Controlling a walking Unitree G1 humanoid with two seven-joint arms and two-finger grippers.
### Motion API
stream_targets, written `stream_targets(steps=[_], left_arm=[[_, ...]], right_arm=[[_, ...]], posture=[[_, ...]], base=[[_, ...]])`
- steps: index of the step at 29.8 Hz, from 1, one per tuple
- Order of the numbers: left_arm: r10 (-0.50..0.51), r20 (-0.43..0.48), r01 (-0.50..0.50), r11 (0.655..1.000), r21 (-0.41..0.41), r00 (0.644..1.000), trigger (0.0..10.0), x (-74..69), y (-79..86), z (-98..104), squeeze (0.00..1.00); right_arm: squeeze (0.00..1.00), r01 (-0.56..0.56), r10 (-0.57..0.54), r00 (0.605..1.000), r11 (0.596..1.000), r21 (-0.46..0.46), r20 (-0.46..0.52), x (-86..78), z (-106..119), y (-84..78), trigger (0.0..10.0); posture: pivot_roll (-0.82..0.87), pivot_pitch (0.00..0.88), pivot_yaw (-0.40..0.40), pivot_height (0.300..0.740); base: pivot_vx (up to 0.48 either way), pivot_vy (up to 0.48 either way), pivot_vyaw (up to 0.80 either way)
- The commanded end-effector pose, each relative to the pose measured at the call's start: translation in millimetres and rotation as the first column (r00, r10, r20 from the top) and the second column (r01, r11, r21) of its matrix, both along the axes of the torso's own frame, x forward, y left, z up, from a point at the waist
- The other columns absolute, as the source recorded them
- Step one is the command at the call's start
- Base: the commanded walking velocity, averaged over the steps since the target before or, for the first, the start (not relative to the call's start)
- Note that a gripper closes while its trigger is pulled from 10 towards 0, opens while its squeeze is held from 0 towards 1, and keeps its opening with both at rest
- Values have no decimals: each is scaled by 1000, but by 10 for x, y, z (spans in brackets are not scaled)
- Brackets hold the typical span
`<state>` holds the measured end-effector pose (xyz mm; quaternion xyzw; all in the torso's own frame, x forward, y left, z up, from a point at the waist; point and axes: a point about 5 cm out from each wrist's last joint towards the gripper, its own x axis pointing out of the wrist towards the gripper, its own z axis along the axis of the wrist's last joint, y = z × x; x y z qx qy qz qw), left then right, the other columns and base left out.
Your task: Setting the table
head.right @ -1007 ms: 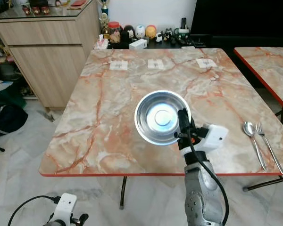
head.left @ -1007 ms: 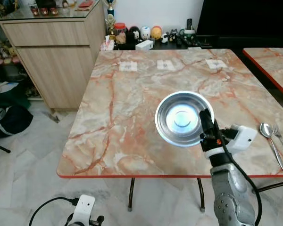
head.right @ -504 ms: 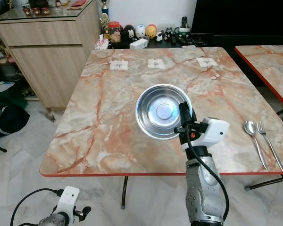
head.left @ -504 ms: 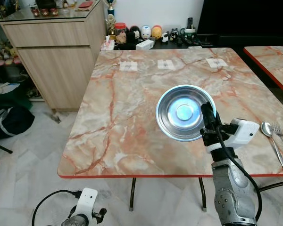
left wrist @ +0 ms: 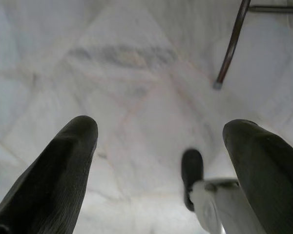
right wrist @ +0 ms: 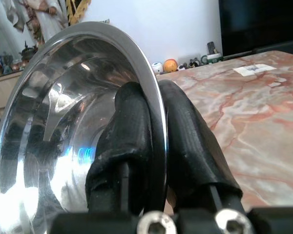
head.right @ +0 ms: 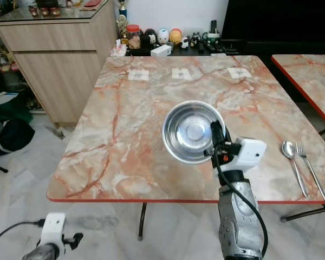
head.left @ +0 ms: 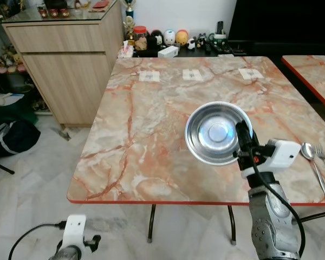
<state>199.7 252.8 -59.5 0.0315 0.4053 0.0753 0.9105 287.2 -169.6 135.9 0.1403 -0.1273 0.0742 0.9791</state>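
right claw [head.left: 243, 142] raised over table [head.left: 151, 124] | pinching bowl [head.left: 216, 132] rim

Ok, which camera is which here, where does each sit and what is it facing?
Left eye view: on the head, looking down at the marble table; right gripper holds the steel bowl by its rim.
Right eye view: the head's other eye, same scene; spoon and fork by the table's right edge.
Left wrist view: looks along open black fingers at the floor.
Right wrist view: fingers clamped on the bowl's rim.
Shared: both eyes and the right wrist show bowl and table.
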Motion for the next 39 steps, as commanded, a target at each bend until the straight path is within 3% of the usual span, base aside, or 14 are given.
stream_targets(steps=[1, 4, 11, 14, 20, 23, 27, 33, 39], left_arm=[[25, -32, -26, 1000, -15, 999, 10000, -128, -31, -79, 0], [32, -54, -34, 999, -35, 998, 10000, -229, -94, -146, 0], [-23, -89, 18, 999, -48, 996, 10000, -309, -199, -211, 0], [-26, -81, 23, 999, -36, 996, 10000, -268, -163, -183, 0], [-28, -29, 27, 999, -27, 999, 10000, -77, -125, -80, 0], [-6, -15, 6, 999, -33, 1000, 10000, 7, -155, -48, 0], [3, -2, -3, 999, -47, 1000, 10000, 59, -196, -31, 0], [-12, -18, 11, 999, -51, 1000, 10000, 49, -219, -46, 0], [8, -43, -9, 999, -36, 999, 10000, -60, -31, -51, 0]], right_arm=[[0, -16, 16, 1000, 1000, -27, 14, -14, 36, 1, 10000], [0, 1, -1, 1000, 1000, -16, 24, -18, 90, -50, 10000], [0, 43, -41, 997, 999, -22, 63, -1, 183, -121, 10000], [0, 44, -45, 996, 999, 15, 76, 49, 224, -83, 10000], [0, 9, -9, 997, 1000, -3, 82, 148, 267, -52, 10000], [0, -19, 21, 998, 1000, -24, 65, 205, 261, -67, 10000], [0, -20, 23, 997, 999, -31, 77, 258, 315, -82, 10000], [0, 32, -30, 994, 999, -23, 108, 259, 350, -104, 10000], [0, 50, -51, 994, 999, 8, 99, 210, 332, -66, 10000]], posture=[[82, 0, -43, 740], [67, 0, -42, 740], [45, 0, -6, 740], [46, 0, -2, 740], [60, 0, -48, 740], [78, 0, -91, 740], [71, 0, -81, 740], [30, 0, -31, 740], [39, 0, -22, 740]], base=[[0, 0, 0], [0, 0, 0], [0, 0, 0], [0, 0, 0], [0, 0, 0], [0, 0, 0], [0, 0, 0], [0, 0, 0], [0, 0, 0]])
